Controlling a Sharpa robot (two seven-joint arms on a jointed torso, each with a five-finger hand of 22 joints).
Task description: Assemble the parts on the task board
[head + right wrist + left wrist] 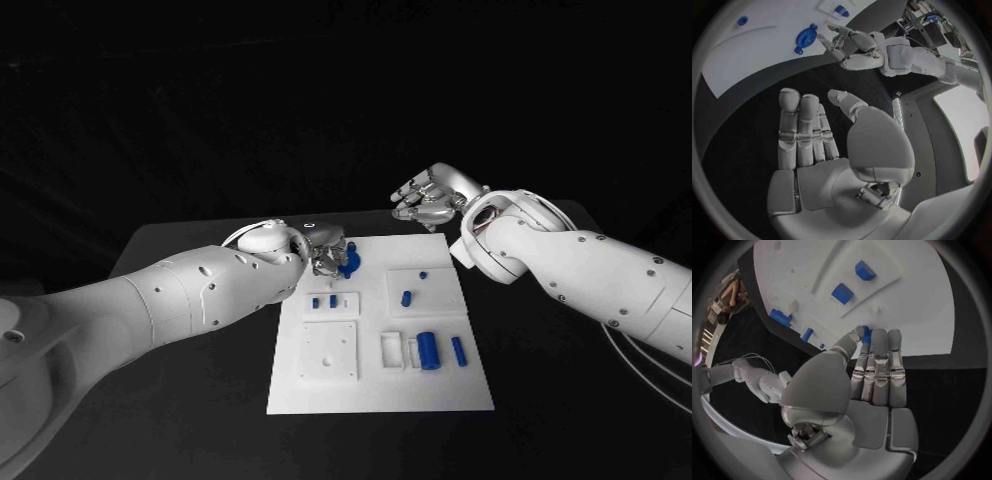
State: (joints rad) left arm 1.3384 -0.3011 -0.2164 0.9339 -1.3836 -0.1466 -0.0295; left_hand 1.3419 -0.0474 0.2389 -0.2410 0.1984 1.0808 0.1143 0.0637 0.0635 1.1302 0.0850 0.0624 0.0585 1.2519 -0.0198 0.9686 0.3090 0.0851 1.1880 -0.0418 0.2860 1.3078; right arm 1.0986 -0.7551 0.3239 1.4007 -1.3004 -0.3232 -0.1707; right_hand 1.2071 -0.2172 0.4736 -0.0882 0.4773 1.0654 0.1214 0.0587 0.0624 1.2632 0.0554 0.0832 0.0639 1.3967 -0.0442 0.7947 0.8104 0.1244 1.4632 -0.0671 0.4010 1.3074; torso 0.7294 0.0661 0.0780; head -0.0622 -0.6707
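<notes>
Black and matte, the worktop (188,400) carries the flat white rectangular task board (382,395) at its middle, its long side running away from the robot. On the board's far left corner sits a round blue gear-like part (348,260), and right at it is the left silver many-fingered hand (320,243); in the left wrist view its fingers (879,360) lie straight and close together, tips reaching the board's edge by a bit of blue, but whether the thumb and a finger pinch the part I cannot tell. The right silver hand (430,197) hangs over the bare worktop just beyond the board's far edge, fingers extended and holding nothing, well clear of the pieces. Nearer the robot lie a stubby blue cylinder (427,351) and a slim blue peg (459,350) side by side at the board's right, a small blue oblong piece (407,296) in the middle right, and two little blue blocks (325,300) on a raised panel at the left. The step in hand looks like seating or picking the round part, so the left hand should probably keep the part square to its seat and press straight down, not sideways. The right hand had best stay clear.
</notes>
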